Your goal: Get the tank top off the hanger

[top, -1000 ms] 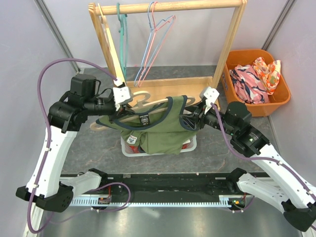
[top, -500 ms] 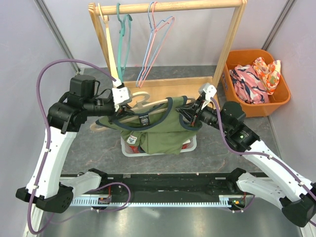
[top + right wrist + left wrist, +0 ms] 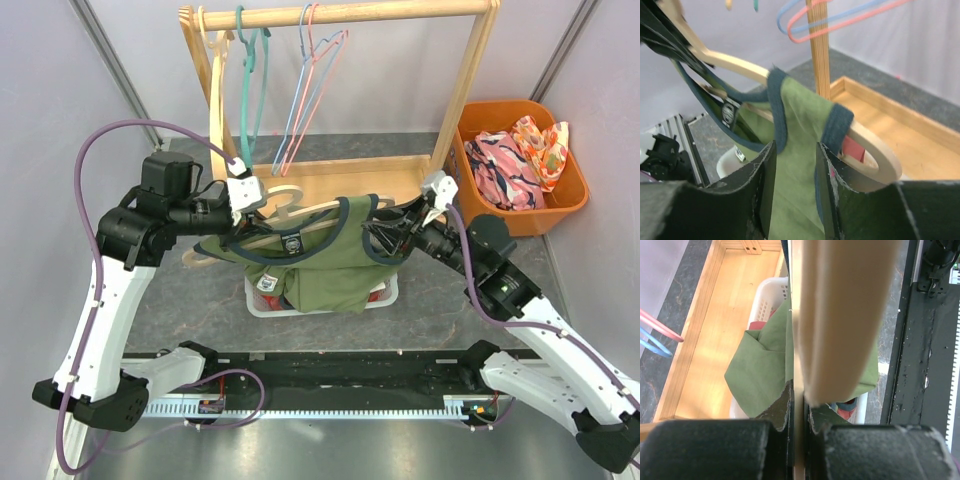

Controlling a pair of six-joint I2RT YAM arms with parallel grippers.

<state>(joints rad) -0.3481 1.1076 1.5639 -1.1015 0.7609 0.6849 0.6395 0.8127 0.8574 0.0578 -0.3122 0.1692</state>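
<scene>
Looking down from the top camera, the olive-green tank top with navy trim (image 3: 320,265) hangs on the pale wooden hanger (image 3: 300,210), above a white plastic basket (image 3: 262,305). Left wrist view: the left gripper (image 3: 800,412) is pinched tight on the hanger's edge. Right wrist view: the right gripper (image 3: 795,165) stands spread at the shoulder strap, nothing clamped. Strap-stripping step, I'd say; next it must close and drag the strap off the hanger's rounded end. The wooden rack (image 3: 340,12) crowds in just behind.
</scene>
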